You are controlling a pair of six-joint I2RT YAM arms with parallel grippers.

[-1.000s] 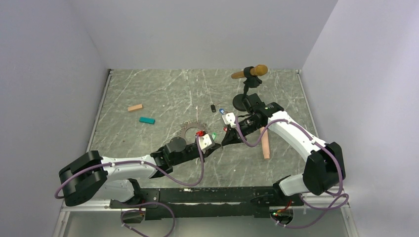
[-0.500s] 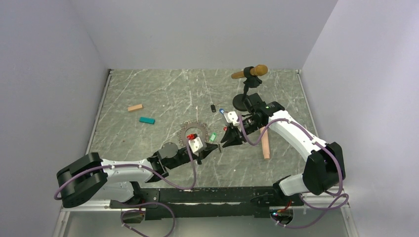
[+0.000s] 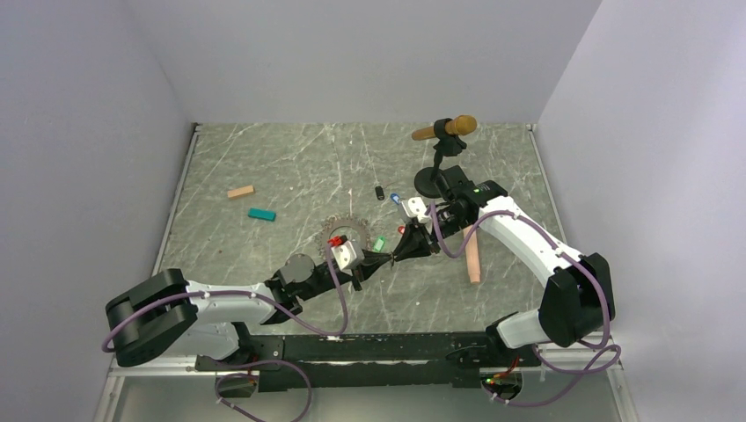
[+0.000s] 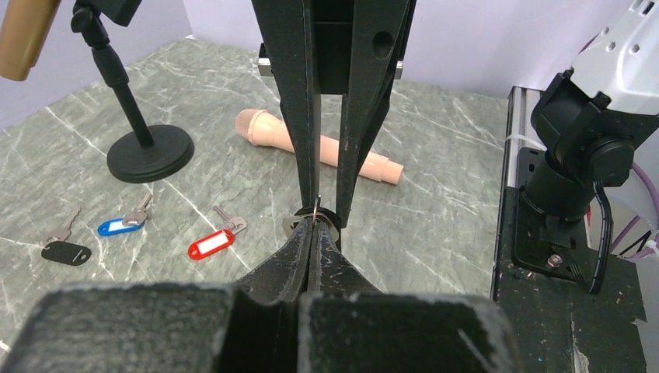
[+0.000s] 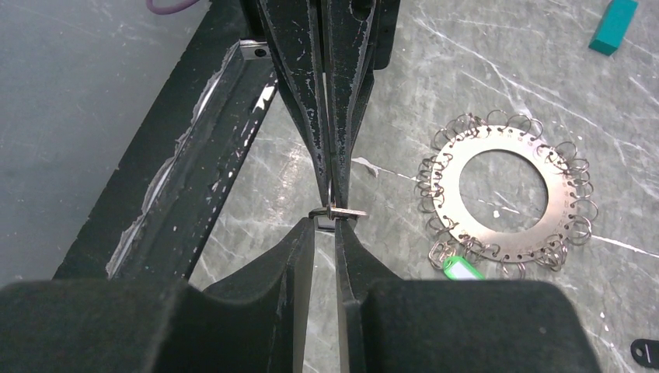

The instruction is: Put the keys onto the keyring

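The keyring (image 3: 341, 222) (image 5: 505, 140) lies flat mid-table, its rim lined with small wire loops. A green-tagged key (image 3: 379, 243) (image 5: 458, 268) rests at its near edge. Red (image 3: 402, 229) (image 4: 211, 245), blue (image 3: 395, 198) (image 4: 116, 226) and black (image 3: 379, 192) (image 4: 66, 252) keys lie loose on the table. My left gripper (image 3: 383, 258) (image 4: 315, 225) is shut on a thin wire ring (image 4: 319, 208). My right gripper (image 3: 396, 254) (image 5: 326, 225) meets it tip to tip. Its jaws stand a narrow gap apart, with a small flat metal piece (image 5: 346, 211) across the tips.
A microphone stand's round black base (image 3: 428, 183) (image 4: 150, 153) carries a brown microphone (image 3: 446, 128) at the back right. A pink microphone (image 3: 472, 255) (image 4: 311, 144) lies right of the grippers. A tan block (image 3: 240, 192) and a teal block (image 3: 261, 214) sit at the left.
The left arm has risen a little and the right gripper has followed it. The right jaws have parted slightly.
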